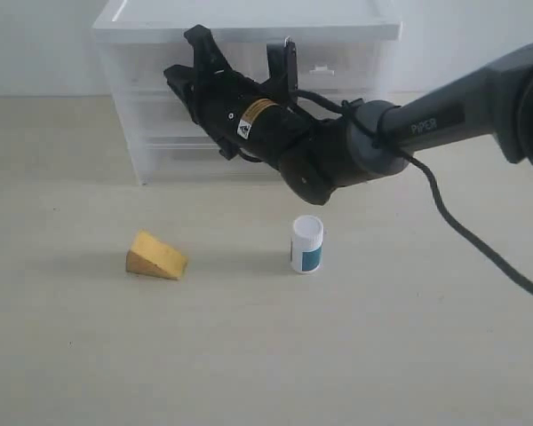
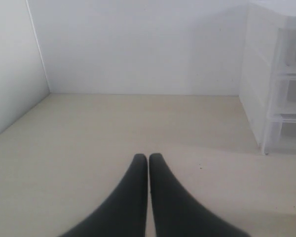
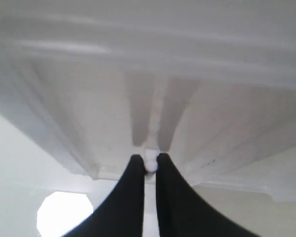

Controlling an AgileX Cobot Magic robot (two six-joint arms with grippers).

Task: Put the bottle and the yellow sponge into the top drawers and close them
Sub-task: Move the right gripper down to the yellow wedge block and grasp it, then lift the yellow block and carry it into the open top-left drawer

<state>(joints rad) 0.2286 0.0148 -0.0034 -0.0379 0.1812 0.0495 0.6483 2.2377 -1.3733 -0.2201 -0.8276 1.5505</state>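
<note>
The white bottle with its teal label stands upright on the table, in front of the cabinet. Left of it lies the yellow sponge, a wedge resting on the table. My right gripper reaches across to the top left drawer of the white cabinet. In the right wrist view this gripper is shut on the drawer's small white clip handle. The top right drawer's handle shows behind the arm. My left gripper is shut with nothing in it, high over bare table, and is out of the exterior view.
The cabinet stands at the back of the table against a white wall, with full-width drawers below the top pair. A black cable hangs from the right arm over the table's right side.
</note>
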